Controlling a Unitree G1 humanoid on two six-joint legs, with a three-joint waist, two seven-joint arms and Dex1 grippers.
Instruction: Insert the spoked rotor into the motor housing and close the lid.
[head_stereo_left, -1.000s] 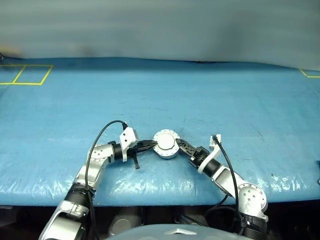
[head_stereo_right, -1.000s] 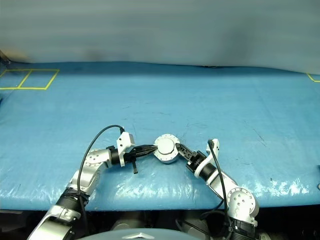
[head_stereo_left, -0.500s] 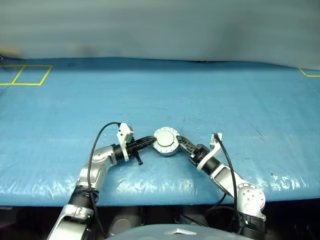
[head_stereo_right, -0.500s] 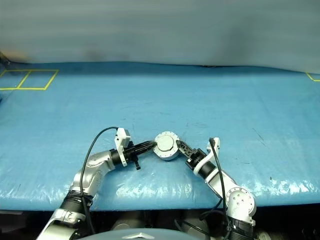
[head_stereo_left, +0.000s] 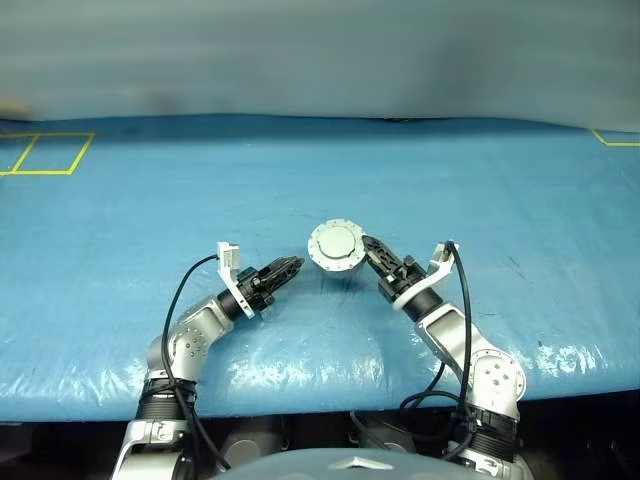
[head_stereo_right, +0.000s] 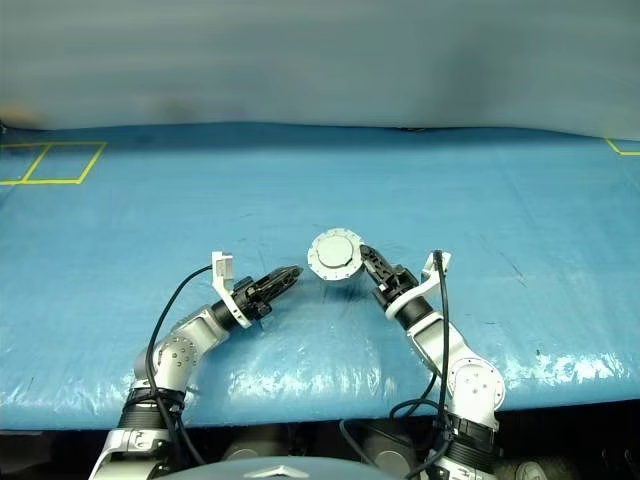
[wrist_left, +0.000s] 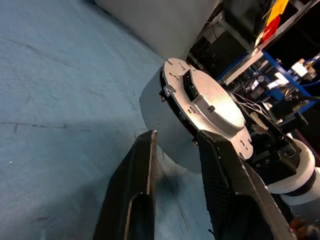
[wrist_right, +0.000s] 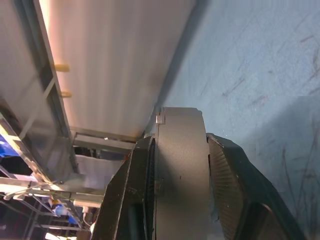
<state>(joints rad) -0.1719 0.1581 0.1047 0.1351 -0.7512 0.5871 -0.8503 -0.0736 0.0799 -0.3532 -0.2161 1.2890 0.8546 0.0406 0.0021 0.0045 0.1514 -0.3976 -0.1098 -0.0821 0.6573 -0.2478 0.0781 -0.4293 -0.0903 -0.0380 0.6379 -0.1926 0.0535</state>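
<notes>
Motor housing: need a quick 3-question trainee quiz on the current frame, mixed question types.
1. True or false: the left end effector is gripping the motor housing.
2. Which one holds the housing? A) the left end effector B) the right end effector C) both
3. Fill in: the lid is ___ (open or closed).

Key: 1 false, its fingers stand apart, short of the housing; 2 B; 3 closed.
</notes>
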